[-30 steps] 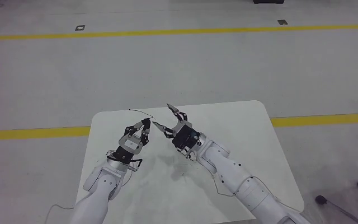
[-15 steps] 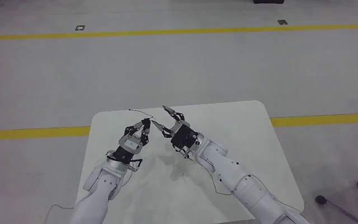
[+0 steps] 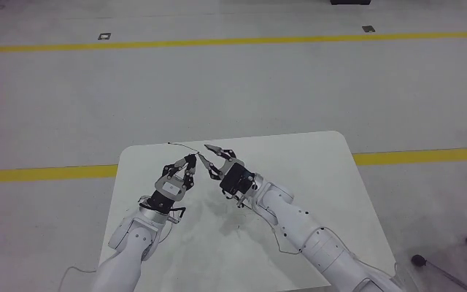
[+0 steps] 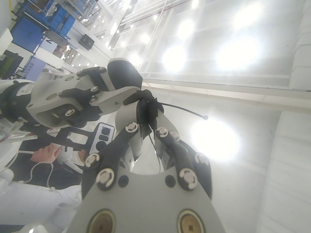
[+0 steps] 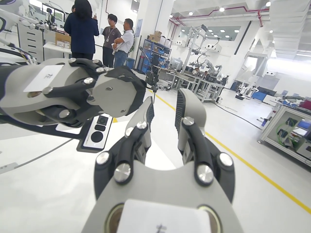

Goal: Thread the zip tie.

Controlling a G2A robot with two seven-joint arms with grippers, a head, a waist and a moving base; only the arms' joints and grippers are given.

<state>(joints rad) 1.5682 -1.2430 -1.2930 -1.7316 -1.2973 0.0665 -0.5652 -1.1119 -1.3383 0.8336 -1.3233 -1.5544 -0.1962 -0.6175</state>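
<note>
A thin black zip tie (image 3: 182, 147) sticks out of my left gripper (image 3: 193, 162), which is shut on it above the table's far left part. In the left wrist view the zip tie (image 4: 184, 110) runs out from the black-padded fingertips (image 4: 145, 107) and ends in a small head. My right gripper (image 3: 203, 154) stands open right beside the left one, its fingers almost touching it. In the right wrist view the right gripper (image 5: 166, 96) is open with nothing between its fingers, the left gripper (image 5: 114, 95) crosses close in front, and the zip tie (image 5: 153, 89) shows just beyond its tip.
Both arms stand over a white table (image 3: 314, 168) with rounded corners. Yellow floor lines (image 3: 408, 156) run behind the table. Several people (image 5: 82, 30) stand far off in the room.
My right gripper has moved left, closing the gap to the left gripper and the zip tie. The left gripper has kept still with the tie in it.
</note>
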